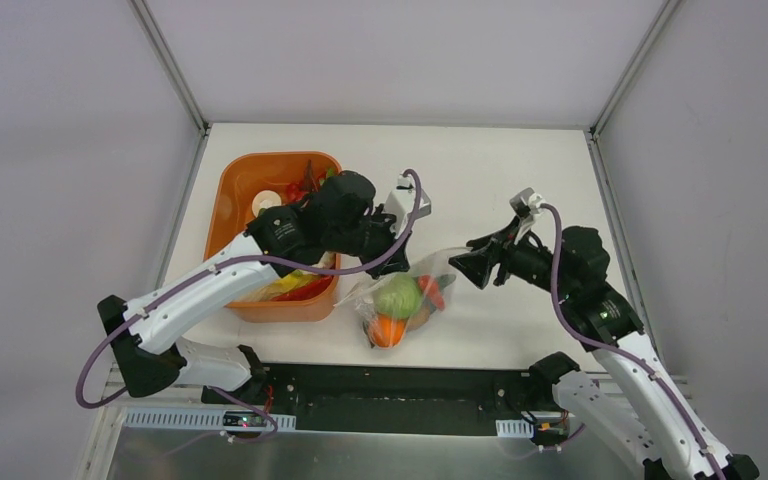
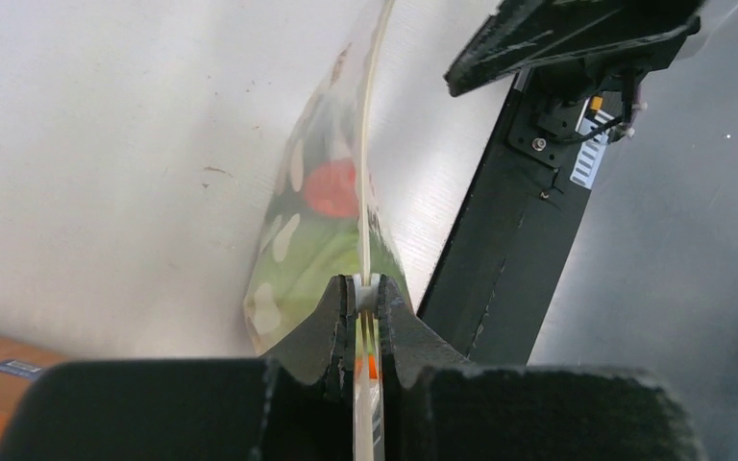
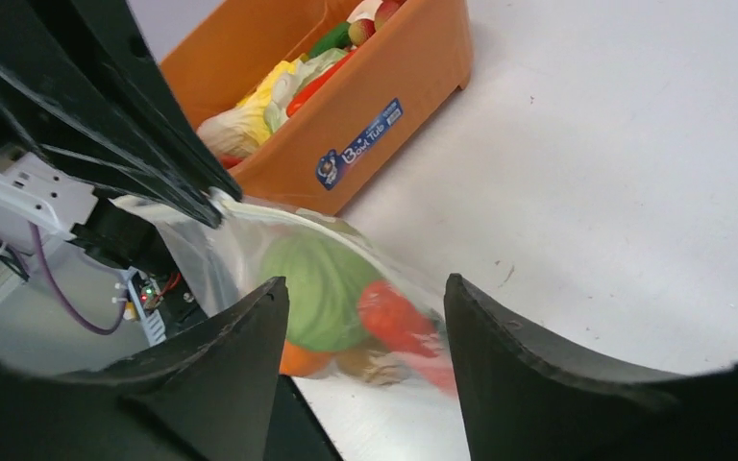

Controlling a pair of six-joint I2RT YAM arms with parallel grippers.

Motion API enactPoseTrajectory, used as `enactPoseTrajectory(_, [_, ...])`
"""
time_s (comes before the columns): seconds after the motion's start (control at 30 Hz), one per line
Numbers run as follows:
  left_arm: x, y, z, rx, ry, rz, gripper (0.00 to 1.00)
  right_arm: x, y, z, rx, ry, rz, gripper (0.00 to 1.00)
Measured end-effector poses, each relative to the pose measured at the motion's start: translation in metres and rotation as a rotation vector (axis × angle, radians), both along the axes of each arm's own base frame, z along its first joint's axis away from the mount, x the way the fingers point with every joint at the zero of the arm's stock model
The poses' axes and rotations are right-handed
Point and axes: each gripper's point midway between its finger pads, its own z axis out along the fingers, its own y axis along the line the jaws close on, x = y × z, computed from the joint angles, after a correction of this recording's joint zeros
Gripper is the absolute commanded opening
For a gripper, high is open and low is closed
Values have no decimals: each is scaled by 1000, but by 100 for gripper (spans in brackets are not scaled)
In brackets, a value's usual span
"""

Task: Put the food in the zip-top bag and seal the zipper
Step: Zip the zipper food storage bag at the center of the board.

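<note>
Zip-top bag in left gripper's pinch

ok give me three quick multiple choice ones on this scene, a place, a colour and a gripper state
1. Where is the zip-top bag relative to the orange tub? A inside it; B beside it on the table; C under it.
2. What colour is the biggest food piece in the bag? A green; B blue; C black.
3. How is the left gripper? A wide open; B shut on the bag's edge; C out of view.
Key: 1 B, the bag lies by the tub's right wall; 2 A, a green ball fills its middle; 3 B, both fingers press the bag's edge.
</note>
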Motion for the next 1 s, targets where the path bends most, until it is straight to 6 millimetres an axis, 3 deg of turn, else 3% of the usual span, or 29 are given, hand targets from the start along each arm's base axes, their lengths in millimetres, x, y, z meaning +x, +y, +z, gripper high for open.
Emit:
enactPoseTrajectory(0.23, [6, -11, -19, 69, 40, -39, 0, -3, 2, 14, -32, -51, 47, 69])
enactPoseTrajectory(0.47, [2, -17, -10, 65, 48, -105, 0, -16, 11, 7, -131, -188, 235, 70])
enactPoseTrajectory(0.77, [-12, -18, -7, 57, 85, -175, 0, -15, 20, -2, -228, -288, 400, 70])
enactPoseTrajectory(1.0, [-18, -21, -11, 56, 121, -211, 0, -26, 27, -6, -218, -309, 520, 52])
